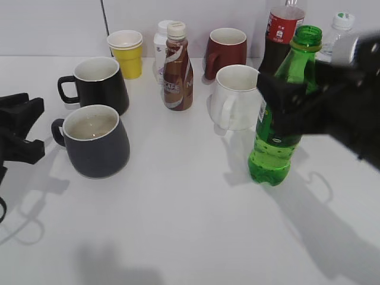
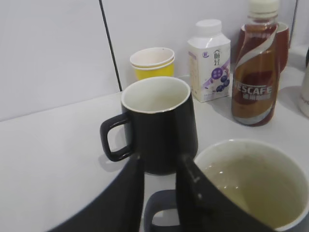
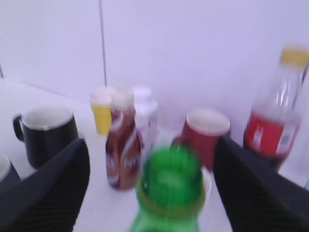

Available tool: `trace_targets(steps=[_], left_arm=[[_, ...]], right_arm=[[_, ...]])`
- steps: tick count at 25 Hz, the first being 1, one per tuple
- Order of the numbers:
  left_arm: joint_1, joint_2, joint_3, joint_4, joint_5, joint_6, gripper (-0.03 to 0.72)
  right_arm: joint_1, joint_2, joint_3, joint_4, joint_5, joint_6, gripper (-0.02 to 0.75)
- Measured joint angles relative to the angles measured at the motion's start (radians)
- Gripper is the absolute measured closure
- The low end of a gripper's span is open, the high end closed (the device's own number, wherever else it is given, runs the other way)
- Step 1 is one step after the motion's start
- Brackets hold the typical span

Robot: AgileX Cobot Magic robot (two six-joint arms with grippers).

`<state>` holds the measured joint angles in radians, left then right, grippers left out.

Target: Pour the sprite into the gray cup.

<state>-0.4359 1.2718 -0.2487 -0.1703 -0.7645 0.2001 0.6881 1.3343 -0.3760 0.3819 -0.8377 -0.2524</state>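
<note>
The sprite [image 1: 278, 127], a green capless bottle, stands upright on the table at the right. My right gripper [image 1: 291, 102] is open around its upper part. In the right wrist view the fingers [image 3: 150, 141] stand wide on either side of the blurred green bottle mouth [image 3: 170, 186]. The gray cup [image 1: 98, 142] stands at the left, its handle pointing left and its inside pale. My left gripper [image 1: 27, 127] is just left of that handle and apart from it. In the left wrist view its fingers [image 2: 161, 166] have a narrow gap, with the gray cup's handle [image 2: 153, 205] below and its rim [image 2: 244, 145] at the right.
A black mug [image 1: 101, 83] stands behind the gray cup. A white mug [image 1: 236, 98] stands right beside the sprite. A brown coffee bottle [image 1: 177, 68], a yellow paper cup [image 1: 126, 53], a small white carton [image 2: 209, 60], a red mug [image 1: 226, 52], a cola bottle [image 1: 280, 35] and a clear bottle [image 1: 335, 35] line the back.
</note>
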Motion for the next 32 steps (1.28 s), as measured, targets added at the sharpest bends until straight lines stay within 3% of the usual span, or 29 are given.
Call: trace_targets(steps=[4, 13, 17, 23, 25, 29, 32], left_arm=[[0.000, -0.087, -0.023, 0.000, 0.128, 0.000, 0.491], [0.000, -0.404, -0.257, 0.040, 0.714, 0.000, 0.452], [0.000, -0.582, -0.347, 0.088, 0.973, 0.000, 0.442], [0.031, -0.799, -0.364, 0.170, 1.294, 0.000, 0.440], [0.058, -0.853, -0.368, 0.170, 1.391, 0.000, 0.439], [0.135, -0.960, -0.368, 0.185, 1.587, 0.000, 0.439], [0.193, -1.047, -0.368, 0.187, 1.696, -0.035, 0.435]], right_arm=[[0.000, -0.115, -0.074, 0.027, 0.161, -0.099, 0.139], [0.000, -0.388, -0.252, 0.099, 0.503, -0.378, 0.139], [0.000, -0.520, -0.271, 0.102, 0.690, -0.403, 0.141], [0.000, -0.676, -0.273, 0.026, 1.064, -0.385, 0.141], [0.000, -0.692, -0.277, -0.083, 1.250, -0.258, 0.141], [0.000, -0.697, -0.343, -0.489, 1.698, 0.175, 0.142], [0.000, -0.766, -0.399, -0.552, 1.877, 0.282, 0.143]])
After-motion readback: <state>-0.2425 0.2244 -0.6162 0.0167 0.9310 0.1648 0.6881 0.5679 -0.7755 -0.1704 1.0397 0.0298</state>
